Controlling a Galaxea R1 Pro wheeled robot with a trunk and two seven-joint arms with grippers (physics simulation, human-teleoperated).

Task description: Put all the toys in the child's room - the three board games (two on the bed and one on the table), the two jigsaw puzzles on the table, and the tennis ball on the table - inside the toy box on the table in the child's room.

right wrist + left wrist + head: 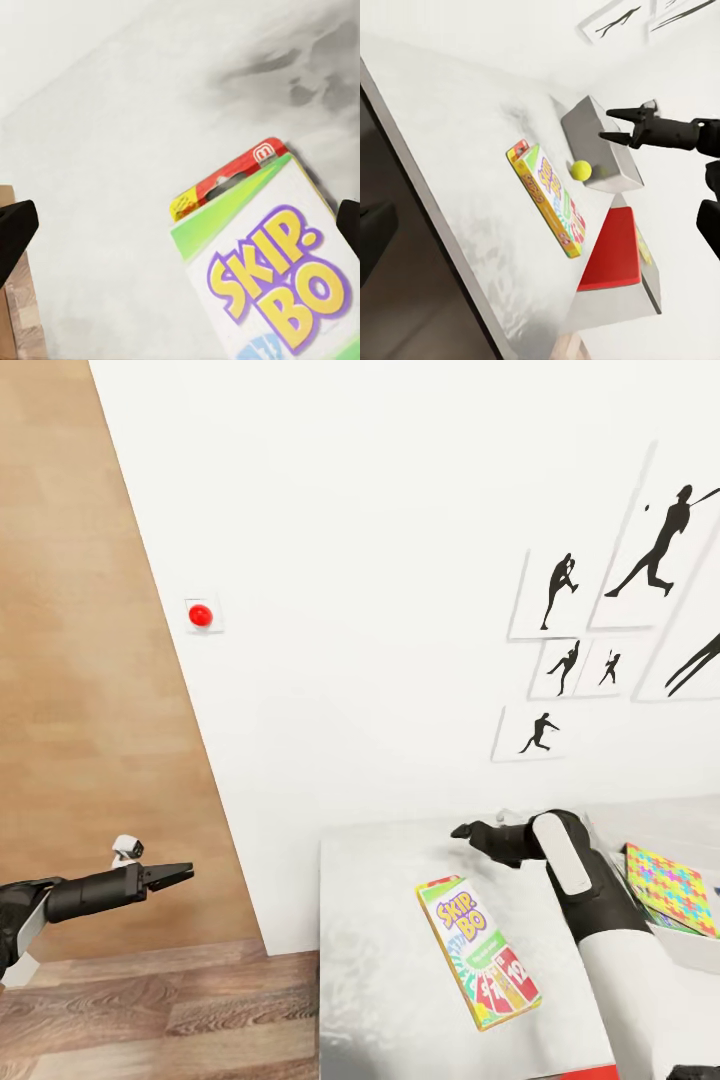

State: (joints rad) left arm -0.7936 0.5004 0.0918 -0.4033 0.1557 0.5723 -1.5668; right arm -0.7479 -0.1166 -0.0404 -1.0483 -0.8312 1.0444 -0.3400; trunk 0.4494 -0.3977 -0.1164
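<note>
right gripper (621, 125) hanging over the table (380, 920) near the wall, fingers spread apart with nothing between them; fingertips (16, 225) dark at both edges of the right wrist view, wide open above the skip-bo box (277, 262). left gripper (178, 876) held out over the wood floor (150, 1010) well off the table's side, tips spread wide apart at the end, nothing gripped. skip-bo box (478, 951) lying flat on the pale tabletop, long axis running away from the wall, purple lettering end toward the wall, red end toward the robot. just beside the right forearm, jigsaw puzzle (672, 887) with its multicoloured mosaic lid tilted inside the toy box (690, 950), leaning over the rim. from the left wrist view, tennis ball (580, 169) resting against a grey box-like shape just past the skip-bo box (549, 199), near the open right fingers; red flat surface (611, 251) in a grey bin beside it, contents otherwise unclear. on the white wall, red round button (200, 616) and a cluster of black baseball-player silhouettes (565, 660).
</note>
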